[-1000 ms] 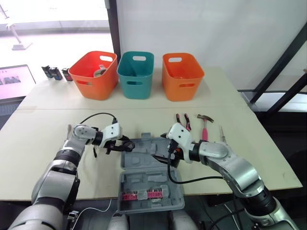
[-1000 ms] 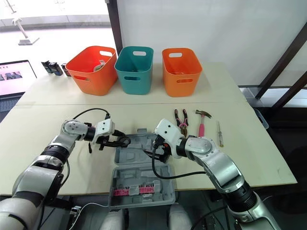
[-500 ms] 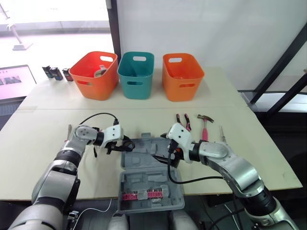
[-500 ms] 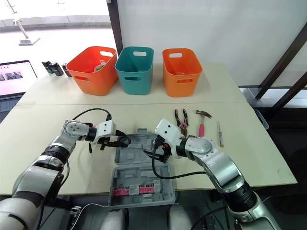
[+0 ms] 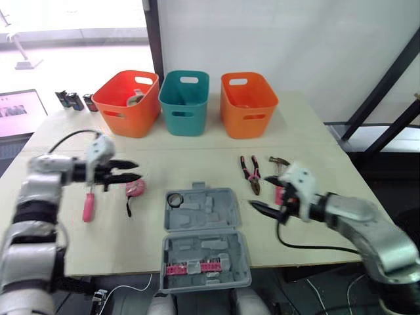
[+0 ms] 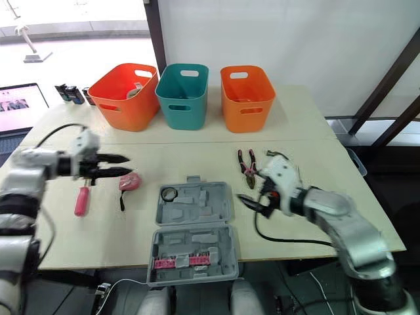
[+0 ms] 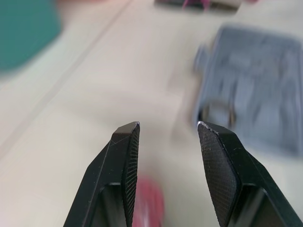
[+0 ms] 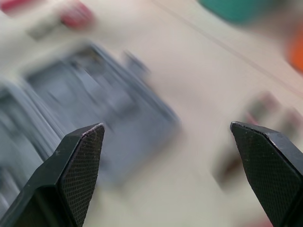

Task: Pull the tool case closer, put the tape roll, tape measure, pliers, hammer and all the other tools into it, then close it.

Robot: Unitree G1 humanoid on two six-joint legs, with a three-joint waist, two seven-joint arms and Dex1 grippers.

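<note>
- The tool case (image 5: 200, 210) is seen low in the middle of the frame, on the table (image 5: 197, 161). It is laid open and flat, with its two grey halves one above the other.
- A row of small pink bits (image 5: 190, 268) is held in the lower half of the case.
- The black tape roll (image 5: 174, 199) is seen lying at the upper left corner of the case.
- The pink tape measure (image 5: 134, 189) is found just left of the case, on the table.
- A pink-handled screwdriver (image 5: 88, 207) is laid further left, apart from the tape measure.
- The pliers (image 5: 249, 172) are placed to the upper right of the case, and the hammer (image 5: 275, 160) is seen just right of them.
- The left gripper (image 5: 128, 170) is held over the table at the left of the frame, just above the tape measure. Its jaws are open and nothing is held in them.
- The right gripper (image 8: 166, 126) is held right of the case, near the pliers. Its jaws are spread wide and nothing is held in them.
- Three bins are lined up at the top of the frame: an orange bin (image 5: 128, 105), a teal bin (image 5: 186, 105) and a second orange bin (image 5: 248, 105).
</note>
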